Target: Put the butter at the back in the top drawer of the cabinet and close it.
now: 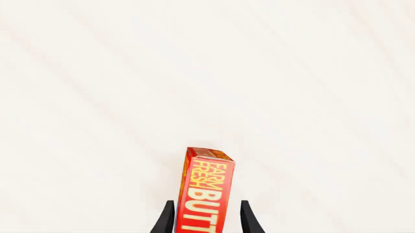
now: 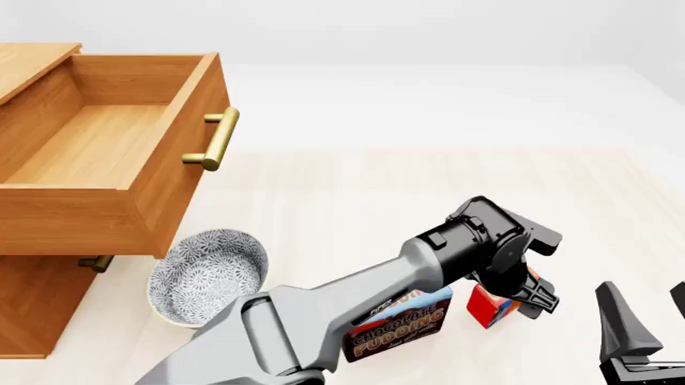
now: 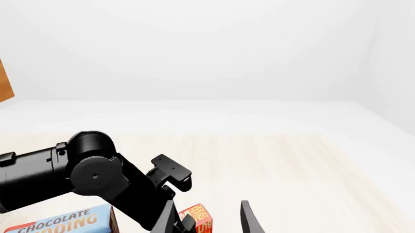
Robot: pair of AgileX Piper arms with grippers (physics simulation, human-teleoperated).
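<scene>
In the left wrist view, the left claw (image 1: 207,218) reached along its two dark fingers (image 1: 166,218) with the butter (image 1: 206,189) lying flat between them. The red box showed "FARM FRESH BUTT" in yellow-orange letters down its face. A thin gap showed between each finger and the box's sides, so the claw looked released around it, though I could not tell for certain whether the pads touched. The pale table (image 1: 194,73) filled the rest of the frame.

In the front view, the left arm (image 2: 354,305) stretched from the lower left toward the right, its claw (image 2: 514,298) pointing down over the butter (image 2: 488,306), which lay on the table (image 2: 374,192) just right of the Chocolate Pudding box (image 2: 399,325). A patterned bowl (image 2: 207,273) sat beside the cabinet (image 2: 43,297) at the left. The top drawer (image 2: 107,152) was pulled fully out, its brass handle (image 2: 217,138) facing right and its inside bare. The right claw (image 2: 642,321) showed at the lower right corner with fingers spread, holding nothing.

In the right wrist view, the right claw (image 3: 207,218) was spread apart and empty. The left arm (image 3: 84,174) crossed in front, its claw down by the butter (image 3: 198,218), with the Chocolate Pudding box (image 3: 58,223) beside it.
</scene>
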